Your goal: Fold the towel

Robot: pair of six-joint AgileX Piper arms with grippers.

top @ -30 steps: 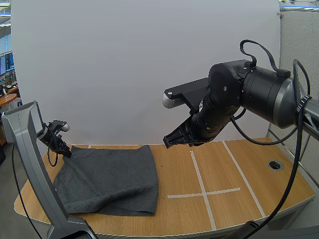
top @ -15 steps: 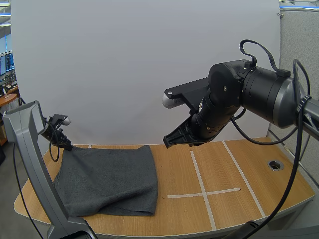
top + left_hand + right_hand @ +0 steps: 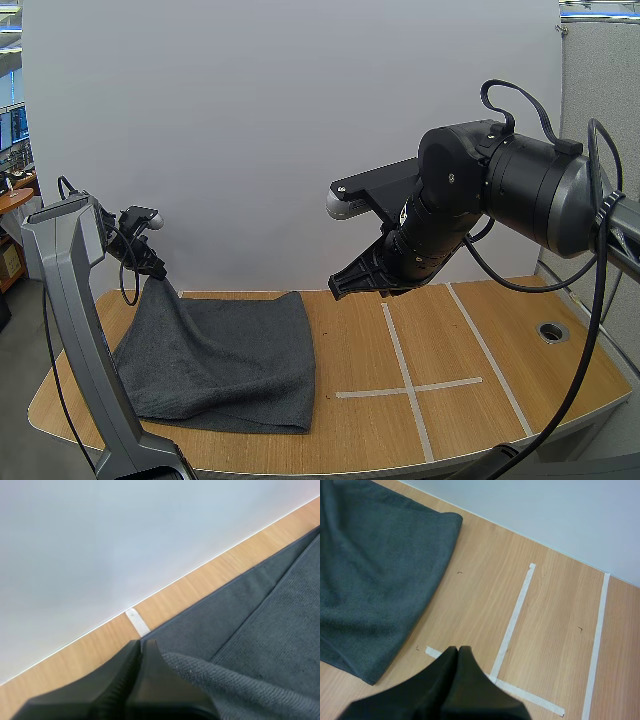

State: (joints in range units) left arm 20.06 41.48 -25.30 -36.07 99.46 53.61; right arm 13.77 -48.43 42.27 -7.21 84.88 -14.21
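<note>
At the far left of the counter (image 3: 500, 330), the left jaws clamp a corner of the dark grey towel (image 3: 220, 360) and hold it raised. The rest lies flat, apparently doubled once. The right jaws hang pressed together, empty, above the tape cross (image 3: 408, 388). A further fold looks begun, not finished.

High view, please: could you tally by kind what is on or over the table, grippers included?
Towel, dark grey: 1
Grippers: 2 (left gripper, right gripper)
White tape strips in sight: 4
Round hole in the table: 1
Total: 8
</note>
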